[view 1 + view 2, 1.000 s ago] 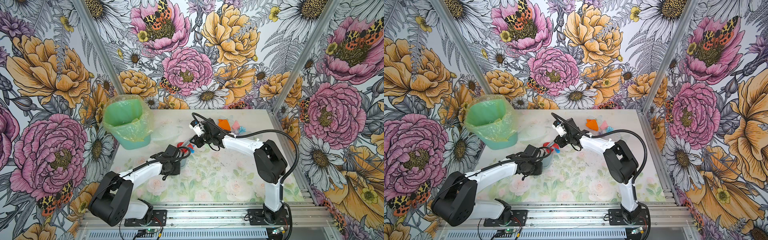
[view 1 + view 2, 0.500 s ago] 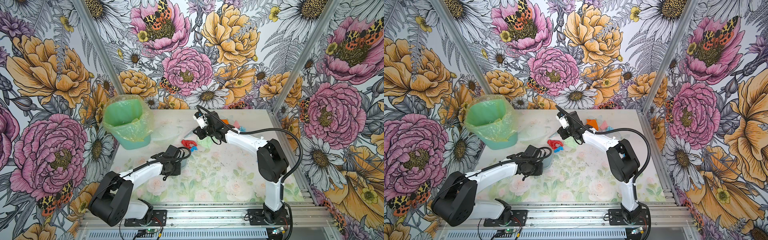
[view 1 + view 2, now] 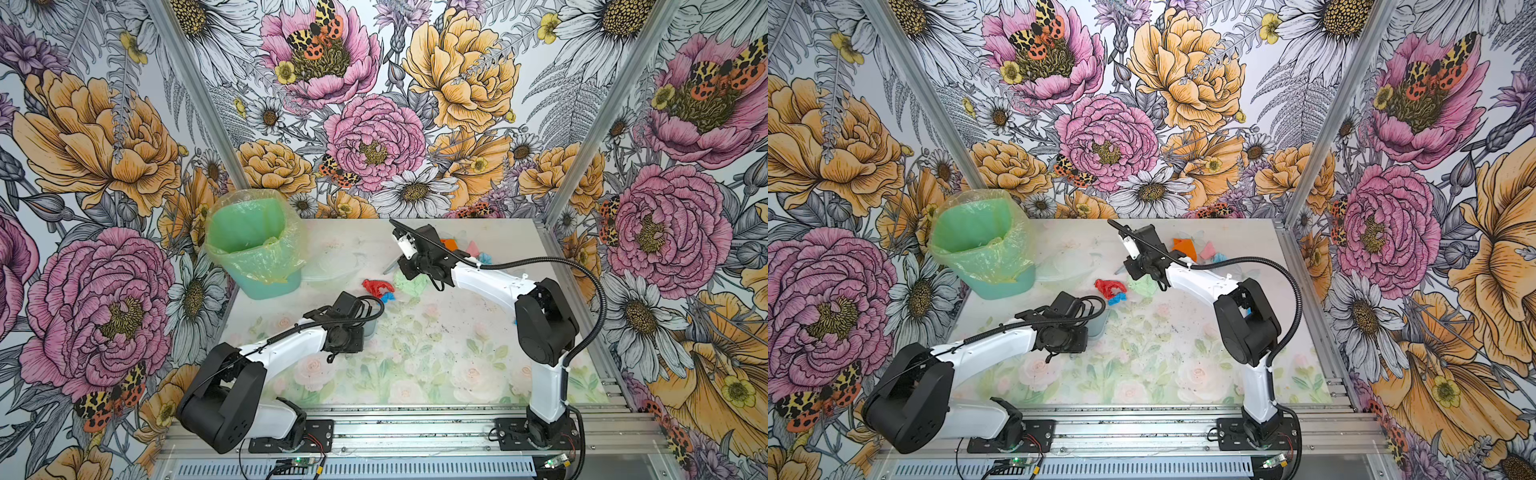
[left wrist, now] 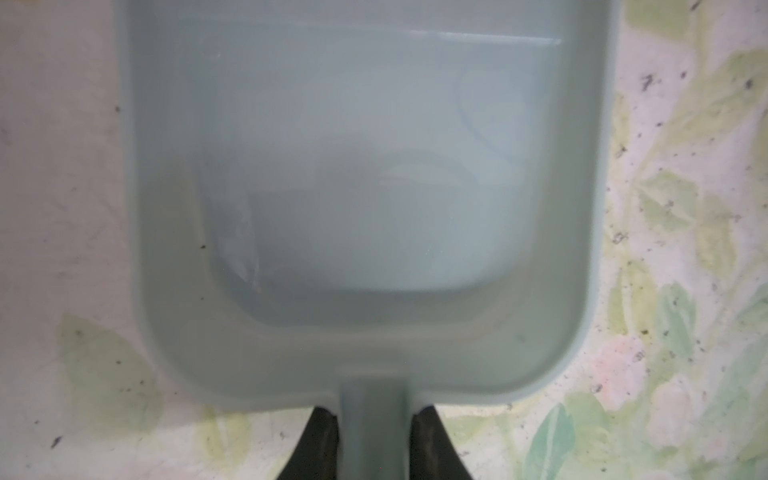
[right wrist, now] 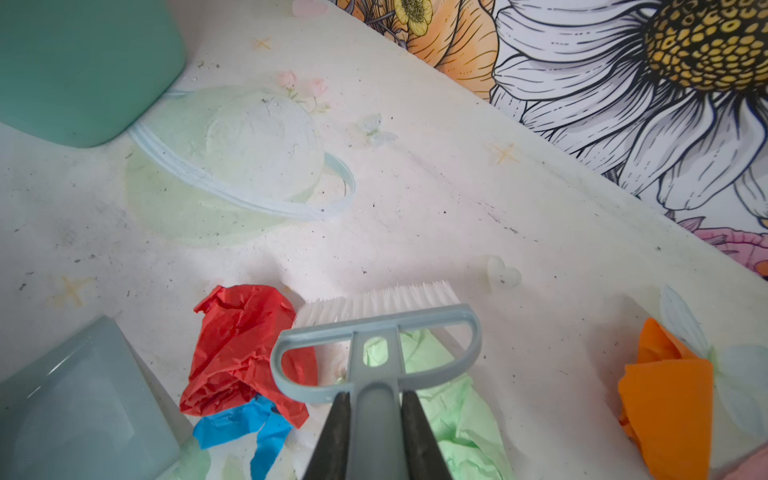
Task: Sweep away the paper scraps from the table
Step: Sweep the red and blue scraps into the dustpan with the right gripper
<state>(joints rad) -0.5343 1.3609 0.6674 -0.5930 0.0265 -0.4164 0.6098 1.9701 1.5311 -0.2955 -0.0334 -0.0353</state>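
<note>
My right gripper [image 5: 376, 415] is shut on the handle of the grey hand brush [image 5: 374, 324]. Its white bristles rest on the table [image 3: 436, 345] just behind a red scrap [image 5: 241, 353], a blue scrap [image 5: 249, 428] and a pale green scrap [image 5: 449, 399]. In both top views these three scraps lie mid-table: red [image 3: 376, 286], blue [image 3: 1116, 297], green [image 3: 411, 283]. Orange [image 3: 449, 243], pink [image 3: 473, 249] and light blue [image 3: 484, 259] scraps sit at the far right, behind the arm. My left gripper [image 4: 372, 432] is shut on the handle of the empty grey-blue dustpan [image 4: 365, 187], which lies flat with its mouth toward the red scrap.
A green bin [image 3: 253, 245] lined with a yellowish bag stands at the far left corner of the table. Flowered walls close in the back and both sides. An aluminium rail [image 3: 415, 419] with both arm bases runs along the front edge.
My right arm has drawn the brush back and to the right, away from the dustpan's mouth, leaving the red and blue scraps in the open. The left arm and dustpan have not moved.
</note>
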